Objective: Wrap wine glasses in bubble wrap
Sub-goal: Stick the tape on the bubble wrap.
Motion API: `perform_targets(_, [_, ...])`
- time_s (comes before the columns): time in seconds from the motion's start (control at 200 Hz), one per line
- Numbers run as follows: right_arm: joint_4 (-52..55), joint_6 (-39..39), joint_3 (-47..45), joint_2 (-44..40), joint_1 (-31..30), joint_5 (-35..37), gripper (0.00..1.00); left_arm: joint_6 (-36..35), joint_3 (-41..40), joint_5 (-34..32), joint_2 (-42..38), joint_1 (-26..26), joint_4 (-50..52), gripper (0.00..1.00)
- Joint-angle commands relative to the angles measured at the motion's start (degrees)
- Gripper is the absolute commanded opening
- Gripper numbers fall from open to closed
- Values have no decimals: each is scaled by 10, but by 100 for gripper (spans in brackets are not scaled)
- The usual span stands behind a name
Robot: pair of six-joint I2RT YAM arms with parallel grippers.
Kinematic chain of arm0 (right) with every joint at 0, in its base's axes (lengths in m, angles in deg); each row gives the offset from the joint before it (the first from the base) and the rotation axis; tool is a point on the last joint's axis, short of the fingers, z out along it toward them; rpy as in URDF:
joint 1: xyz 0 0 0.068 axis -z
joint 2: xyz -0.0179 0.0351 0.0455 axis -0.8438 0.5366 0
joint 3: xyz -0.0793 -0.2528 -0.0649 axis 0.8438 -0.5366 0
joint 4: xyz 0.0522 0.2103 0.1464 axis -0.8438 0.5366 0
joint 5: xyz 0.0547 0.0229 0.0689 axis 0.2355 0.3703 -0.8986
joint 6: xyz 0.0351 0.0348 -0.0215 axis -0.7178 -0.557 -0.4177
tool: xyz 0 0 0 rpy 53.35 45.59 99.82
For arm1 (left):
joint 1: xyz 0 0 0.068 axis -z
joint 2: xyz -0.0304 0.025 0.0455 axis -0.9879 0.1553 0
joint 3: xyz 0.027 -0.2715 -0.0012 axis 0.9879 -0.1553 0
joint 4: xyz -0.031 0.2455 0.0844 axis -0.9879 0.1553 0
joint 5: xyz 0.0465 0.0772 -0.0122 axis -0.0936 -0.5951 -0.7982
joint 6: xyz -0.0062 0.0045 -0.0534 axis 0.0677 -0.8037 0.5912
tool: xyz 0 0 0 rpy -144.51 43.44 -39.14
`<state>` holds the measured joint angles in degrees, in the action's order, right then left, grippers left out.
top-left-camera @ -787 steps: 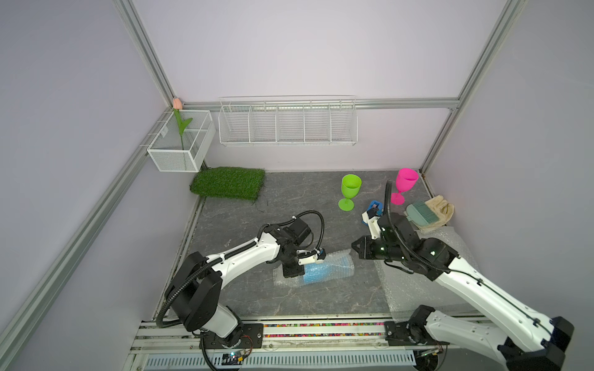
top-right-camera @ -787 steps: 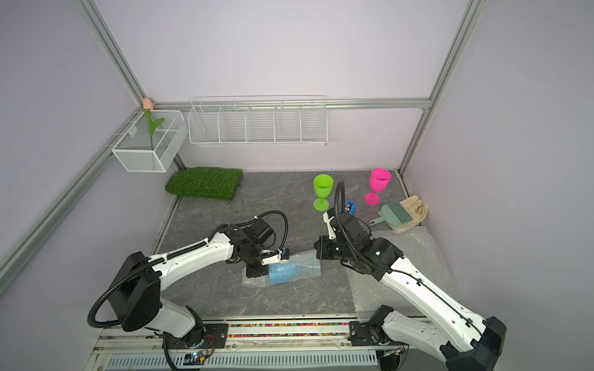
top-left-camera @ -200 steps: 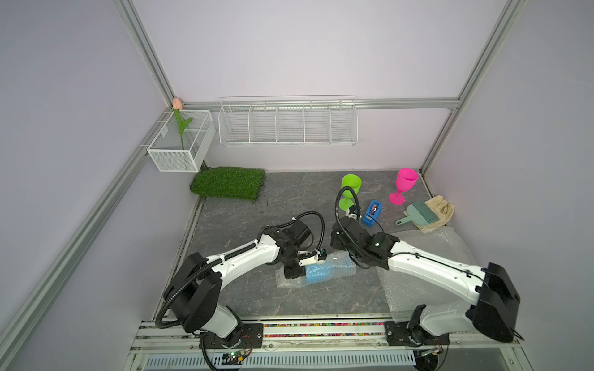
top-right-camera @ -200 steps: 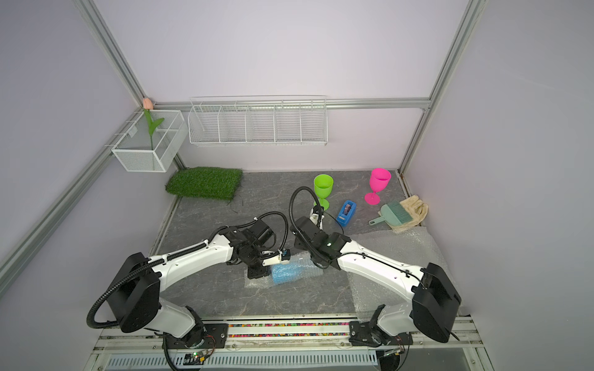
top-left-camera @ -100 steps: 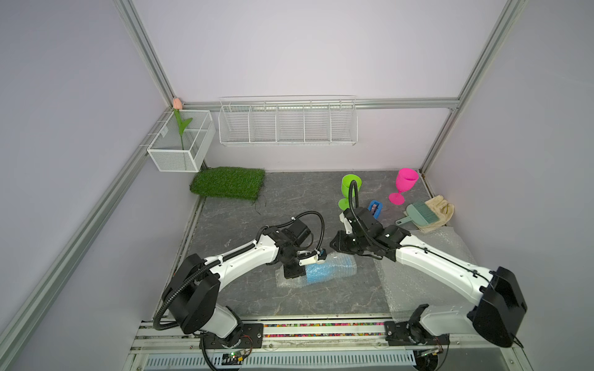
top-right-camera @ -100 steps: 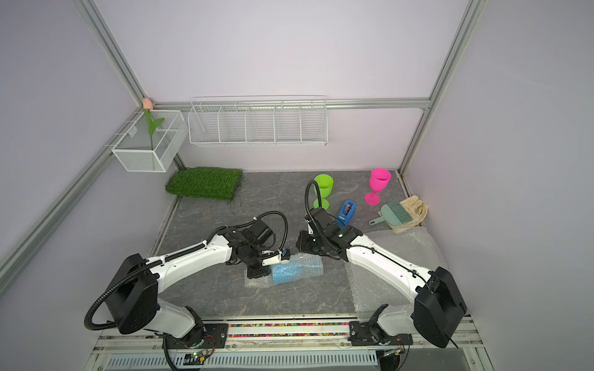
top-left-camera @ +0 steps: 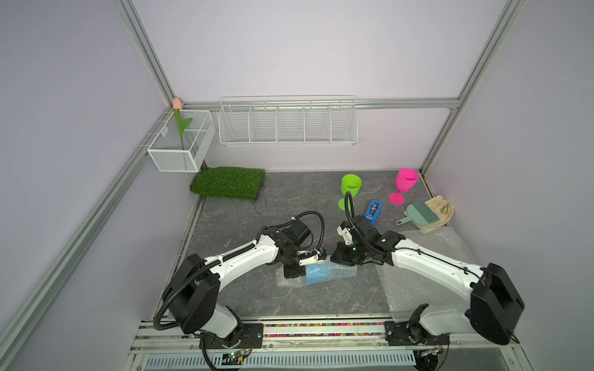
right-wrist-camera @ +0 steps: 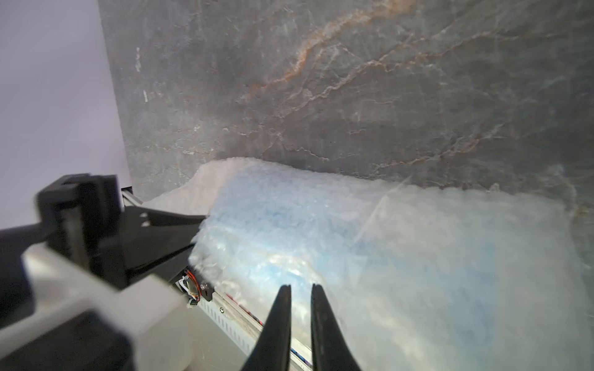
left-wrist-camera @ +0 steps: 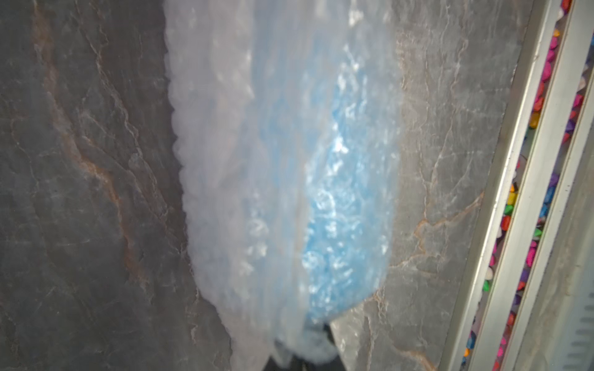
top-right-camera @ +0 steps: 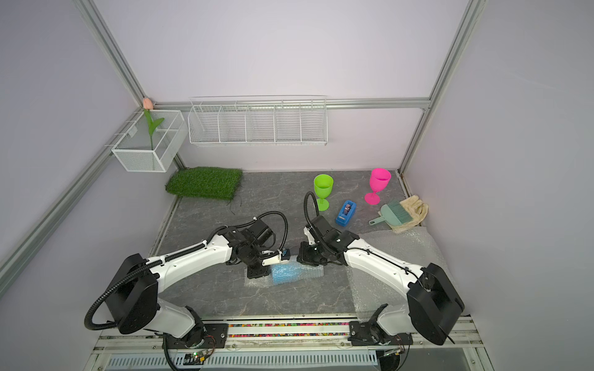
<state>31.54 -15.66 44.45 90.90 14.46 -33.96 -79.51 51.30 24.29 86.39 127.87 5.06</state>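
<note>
A sky-blue wine glass [top-left-camera: 316, 273] lies on its side at the table's front middle, rolled inside bubble wrap [top-left-camera: 345, 273]. My left gripper [top-left-camera: 294, 272] is shut on the bubble wrap at the bundle's left end; in the left wrist view the bubble wrap [left-wrist-camera: 225, 160] covers the jaws. My right gripper [top-left-camera: 341, 257] sits at the bundle's far right edge. Its fingers [right-wrist-camera: 284, 308] are nearly together, with the tips just above the bubble wrap [right-wrist-camera: 418, 257]. The lime green wine glass [top-left-camera: 350, 188] and the hot pink wine glass [top-left-camera: 405, 183] stand upright at the back right.
More bubble wrap sheets [top-left-camera: 434, 257] lie at the right under my right arm. A blue tape dispenser [top-left-camera: 373, 210], a teal brush [top-left-camera: 421, 215] and a beige glove [top-left-camera: 443, 208] are at the back right. A grass mat [top-left-camera: 228, 183] is at the back left, with wire baskets [top-left-camera: 287, 123] on the wall.
My right gripper's jaws have opened a little, and it has come down to just above the bundle's far edge. The left gripper and the bundle have stayed put.
</note>
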Motion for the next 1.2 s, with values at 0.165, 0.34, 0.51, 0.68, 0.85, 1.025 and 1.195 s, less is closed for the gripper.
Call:
perform_targets(0.165, [-1, -2, -66, -40, -1, -49, 18, -16, 13, 0, 9, 2, 9, 0])
perform_targets(0.34, [-26, 10, -76, 1, -1, -37, 14, -16, 18, 1, 14, 2, 14, 0])
perform_targets(0.51, [2, 14, -74, -35, -1, -17, 11, -17, 15, 0, 9, 2, 15, 0])
perform_targets(0.68, [12, 19, -85, -90, -7, -20, 11, -17, 18, 1, 12, 1, 15, 0])
perform_targets(0.85, [-82, 3, -125, -67, -15, -58, 10, -21, 22, -2, 17, 2, 19, 0])
perform_targets(1.025, [-105, 14, -116, -16, -14, -35, 7, -20, 22, -1, 16, 2, 19, 0])
perform_targets(1.195, [-30, 86, -84, -94, -14, 1, 22, -23, 19, -2, 7, 2, 15, 0])
